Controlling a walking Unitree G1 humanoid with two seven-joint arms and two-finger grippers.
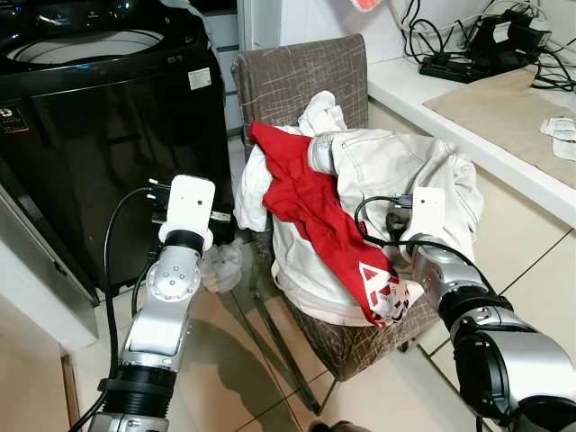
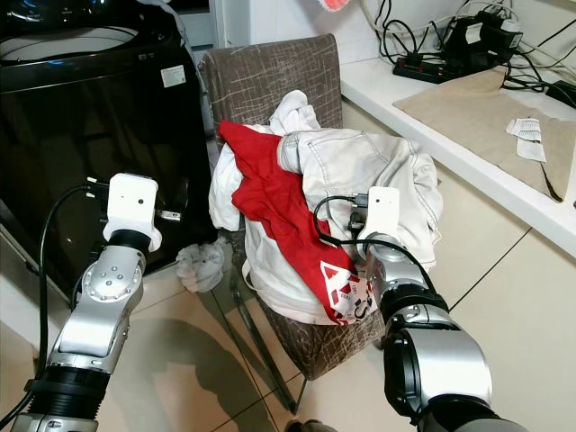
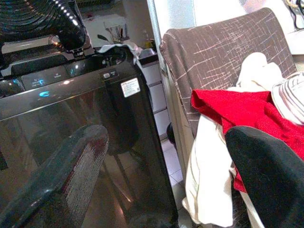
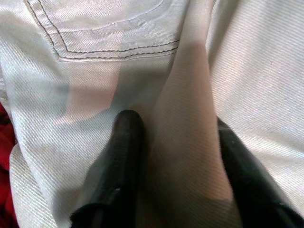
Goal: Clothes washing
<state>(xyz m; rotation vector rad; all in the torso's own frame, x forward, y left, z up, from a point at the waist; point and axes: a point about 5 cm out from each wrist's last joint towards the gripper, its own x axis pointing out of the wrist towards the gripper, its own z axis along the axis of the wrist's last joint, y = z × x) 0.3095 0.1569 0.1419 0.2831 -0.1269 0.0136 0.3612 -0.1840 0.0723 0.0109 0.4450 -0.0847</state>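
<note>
Chair (image 1: 306, 81): brown patterned cover, standing on the tiled floor (image 1: 225, 351) just beside the washer (image 1: 99, 144). Carries the laundry heap.

Jeans (image 1: 396, 162): pale, off-white denim, draped over the top and right side of the heap; a stitched pocket corner shows in the right wrist view.

Red garment (image 1: 310, 211): lies across the heap's middle, running down to the chair's front edge, where a white printed patch shows. Partly under the jeans.

White garment (image 1: 319, 112): at the back of the heap against the chair back, with more white cloth hanging down the heap's left side.

Washer: black top-loader, lid up, drum rim visible, left of the chair. A small white cloth (image 1: 220, 265) lies on the floor at its base, between washer and chair.

Right end effector (image 4: 180, 156): pressed into the jeans on the heap's right side; fingers (image 4: 118, 161) apart with a raised fold of denim between them. Whether the fold is pinched cannot be told.

Left end effector (image 3: 161, 175): held between washer and chair, pointing toward the chair's left edge; fingers spread wide, gripping nothing.

Worktop (image 1: 423, 85): white, right of the chair; holds a beige mat (image 1: 504, 103), a power strip (image 1: 459, 67) with cables, and a crumpled paper (image 1: 560, 130).
</note>
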